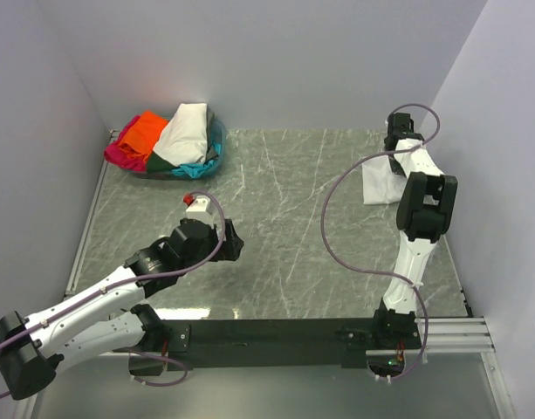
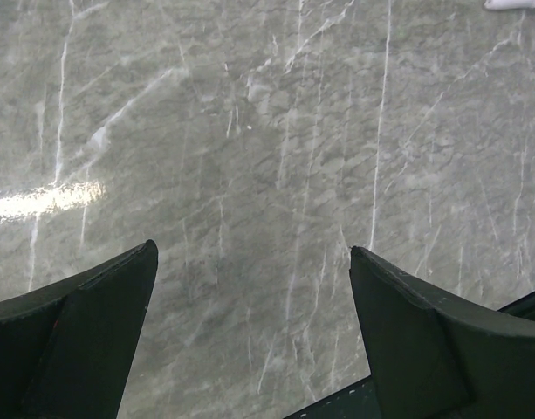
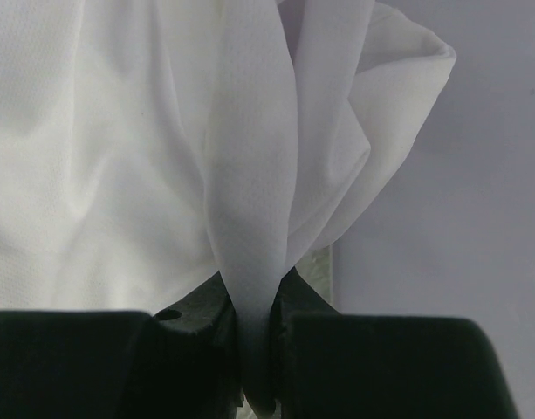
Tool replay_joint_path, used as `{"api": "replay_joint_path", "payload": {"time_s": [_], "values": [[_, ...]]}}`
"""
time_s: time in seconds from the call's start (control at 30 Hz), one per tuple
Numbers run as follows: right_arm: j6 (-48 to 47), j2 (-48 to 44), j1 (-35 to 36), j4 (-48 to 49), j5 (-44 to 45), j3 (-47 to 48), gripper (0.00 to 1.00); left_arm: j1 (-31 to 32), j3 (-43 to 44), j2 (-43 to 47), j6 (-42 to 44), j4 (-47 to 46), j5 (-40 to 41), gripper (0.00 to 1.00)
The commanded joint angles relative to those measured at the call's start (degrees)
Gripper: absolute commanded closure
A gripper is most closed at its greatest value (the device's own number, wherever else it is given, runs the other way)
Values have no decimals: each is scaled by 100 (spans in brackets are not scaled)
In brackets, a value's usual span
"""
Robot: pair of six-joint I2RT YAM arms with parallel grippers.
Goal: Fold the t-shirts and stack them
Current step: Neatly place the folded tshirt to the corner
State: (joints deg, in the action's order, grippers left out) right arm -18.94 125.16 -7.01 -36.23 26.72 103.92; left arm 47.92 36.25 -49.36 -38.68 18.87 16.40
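Note:
The plain white t-shirt (image 1: pixel 380 182) lies folded small at the far right of the table by the wall. My right gripper (image 1: pixel 396 150) is over it and shut on a fold of its cloth (image 3: pixel 250 209), which runs down between the jaws. My left gripper (image 1: pixel 235 243) hangs open and empty above bare marble left of centre; its fingers (image 2: pixel 92 323) stand wide apart. The other t-shirts, cream-white (image 1: pixel 183 131), orange (image 1: pixel 143 133), magenta-pink (image 1: pixel 120 154), teal (image 1: pixel 195 168) and dark green (image 1: pixel 160 162), lie heaped at the far left.
The heap sits in a shallow blue-rimmed basket (image 1: pixel 219 140). Pale walls close the table on the left, back and right. A metal rail (image 1: pixel 88 214) runs along the left edge. A black base bar (image 1: pixel 276 336) spans the near edge.

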Motion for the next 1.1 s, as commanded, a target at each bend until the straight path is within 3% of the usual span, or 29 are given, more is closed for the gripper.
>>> {"api": "replay_joint_path", "payload": {"time_s": [0.0, 0.17, 0.2, 0.37, 0.4, 0.47, 0.77, 0.87, 1.07], "values": [[-215, 166, -81, 344, 333, 471, 100, -20, 260, -55, -105, 143, 82, 3], [-172, 175, -117, 485, 492, 629, 100, -20, 260, -117, -219, 125, 82, 3], [-119, 132, -117, 502, 466, 664, 82, -20, 260, -135, -228, 117, 91, 2], [100, -211, -117, 862, 465, 367, 50, -20, 277, -144, -219, 195, 152, 1], [110, -351, -117, 924, 457, 218, 35, -20, 269, -109, -219, 213, 161, 1], [145, -484, -126, 1117, 535, 94, 28, -20, 251, -65, -211, 231, 188, 1], [750, -1564, 93, 1566, 642, -802, 26, -37, 268, 287, -123, 363, 337, 1], [1198, -2196, 453, 1400, 449, -1302, 26, -46, 260, 401, -79, 337, 381, 1], [2111, -3154, 1841, 1197, -34, -2549, 25, -64, 339, 305, -8, 442, 557, 1]]}}
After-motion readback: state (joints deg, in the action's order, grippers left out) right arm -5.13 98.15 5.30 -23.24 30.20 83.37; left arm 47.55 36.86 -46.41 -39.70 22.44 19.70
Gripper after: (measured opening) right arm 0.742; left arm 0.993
